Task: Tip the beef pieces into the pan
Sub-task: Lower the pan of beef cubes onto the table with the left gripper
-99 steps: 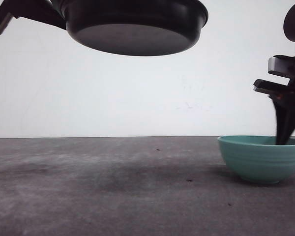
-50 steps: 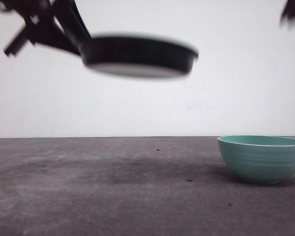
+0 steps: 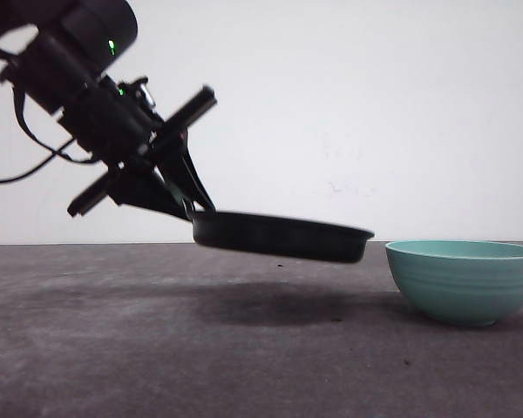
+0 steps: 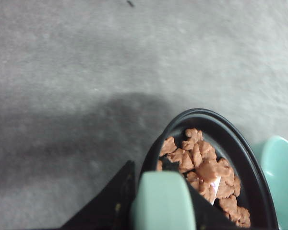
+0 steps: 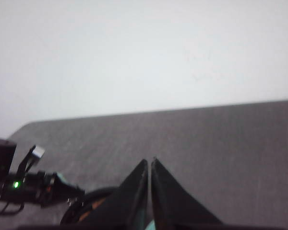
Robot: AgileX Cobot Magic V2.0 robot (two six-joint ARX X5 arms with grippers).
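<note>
Front view shows your left gripper (image 3: pixel 185 198) carrying the pan (image 3: pixel 279 236) low over the worktop (image 3: pixel 157 348) beside the bowl (image 3: pixel 464 280); left wrist view shows fingers clamping its handle (image 4: pixel 163 201), beef pieces (image 4: pixel 201 167) already inside; right wrist view shows right fingers (image 5: pixel 156 191) pressed together, empty; next, set it down level.

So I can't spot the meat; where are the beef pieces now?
In the pan the left gripper holds, heaped as the beef pieces, just left of the teal bowl.

Teal bowl (image 3: pixel 463 280) on grey tbl (image 3: pixel 157 357)
</note>
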